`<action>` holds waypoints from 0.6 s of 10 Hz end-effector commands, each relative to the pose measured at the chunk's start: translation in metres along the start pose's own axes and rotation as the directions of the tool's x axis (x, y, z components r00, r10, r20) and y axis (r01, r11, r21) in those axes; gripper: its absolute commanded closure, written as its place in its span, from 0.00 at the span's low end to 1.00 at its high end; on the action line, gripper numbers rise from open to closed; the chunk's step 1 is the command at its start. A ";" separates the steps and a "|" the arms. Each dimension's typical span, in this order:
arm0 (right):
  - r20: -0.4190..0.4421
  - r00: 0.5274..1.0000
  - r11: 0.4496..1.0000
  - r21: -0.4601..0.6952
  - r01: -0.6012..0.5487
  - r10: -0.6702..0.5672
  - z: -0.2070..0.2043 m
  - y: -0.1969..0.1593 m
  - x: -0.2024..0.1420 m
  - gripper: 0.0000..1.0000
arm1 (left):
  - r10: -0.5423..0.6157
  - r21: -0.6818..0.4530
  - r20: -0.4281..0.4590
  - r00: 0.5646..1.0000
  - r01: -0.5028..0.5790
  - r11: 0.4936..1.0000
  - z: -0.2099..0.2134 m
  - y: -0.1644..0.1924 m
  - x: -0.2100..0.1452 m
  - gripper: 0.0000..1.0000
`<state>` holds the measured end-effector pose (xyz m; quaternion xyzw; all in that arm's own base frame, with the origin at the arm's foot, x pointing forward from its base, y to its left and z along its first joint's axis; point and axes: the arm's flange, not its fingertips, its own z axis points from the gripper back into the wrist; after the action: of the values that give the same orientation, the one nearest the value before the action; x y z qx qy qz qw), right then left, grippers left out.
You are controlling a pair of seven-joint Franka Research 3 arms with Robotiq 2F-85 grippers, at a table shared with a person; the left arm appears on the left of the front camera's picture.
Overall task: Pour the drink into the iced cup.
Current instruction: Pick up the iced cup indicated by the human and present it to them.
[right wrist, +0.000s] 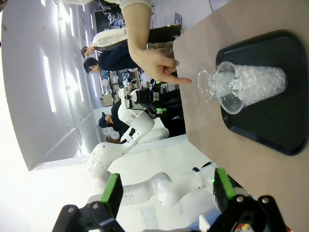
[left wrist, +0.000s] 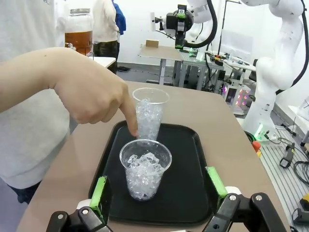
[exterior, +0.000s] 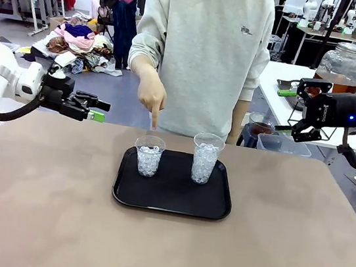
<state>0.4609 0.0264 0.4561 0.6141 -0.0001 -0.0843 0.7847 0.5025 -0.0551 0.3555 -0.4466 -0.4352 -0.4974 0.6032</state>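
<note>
Two clear cups of ice stand on a black tray (exterior: 172, 198) at mid-table. A person's hand (exterior: 151, 95) points a finger down at the left iced cup (exterior: 149, 156), (left wrist: 145, 168); the right one (exterior: 205, 159) stands beside it. The drink (exterior: 339, 84) is amber liquid in a glass dispenser jar on a side table at the back right. My left gripper (exterior: 98, 110) hovers open left of the tray, its green pads (left wrist: 99, 191) framing the near cup from a distance. My right gripper (exterior: 295, 111) hangs open near the jar and faces the cups (right wrist: 251, 87).
The brown table has free room on all sides of the tray. The person stands at the far edge behind the cups. A white side table (exterior: 281, 105) with the jar and a clear bin (exterior: 284, 144) sits behind my right gripper.
</note>
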 end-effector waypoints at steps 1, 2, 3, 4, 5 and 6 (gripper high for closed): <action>0.000 1.000 1.000 0.001 -0.002 0.002 0.000 0.002 0.000 0.00 | -0.161 0.052 -0.016 0.987 0.161 0.986 -0.013 0.000 -0.017 0.00; 0.000 1.000 1.000 0.001 -0.002 0.002 0.000 0.002 0.000 0.00 | -0.218 0.083 -0.035 0.975 0.220 0.972 -0.019 0.004 -0.029 0.00; 0.000 1.000 1.000 0.001 -0.002 0.002 0.000 0.002 0.000 0.00 | -0.279 0.091 -0.051 0.959 0.283 0.955 -0.025 0.006 -0.039 0.00; 0.000 1.000 1.000 0.001 -0.002 0.002 0.000 0.002 0.000 0.00 | -0.315 0.084 -0.053 0.947 0.319 0.944 -0.031 0.008 -0.047 0.00; 0.000 1.000 1.000 0.001 -0.002 0.002 0.000 0.002 0.000 0.00 | -0.326 0.086 -0.030 0.945 0.327 0.941 -0.036 0.010 -0.055 0.00; 0.000 1.000 1.000 0.001 -0.002 0.002 0.000 0.002 0.000 0.00 | -0.304 0.095 0.012 0.953 0.302 0.949 -0.040 0.011 -0.063 0.00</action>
<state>0.4608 0.0263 0.4561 0.6141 -0.0001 -0.0844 0.7847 0.5139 -0.0774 0.3036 -0.3461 -0.5048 -0.5720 0.5461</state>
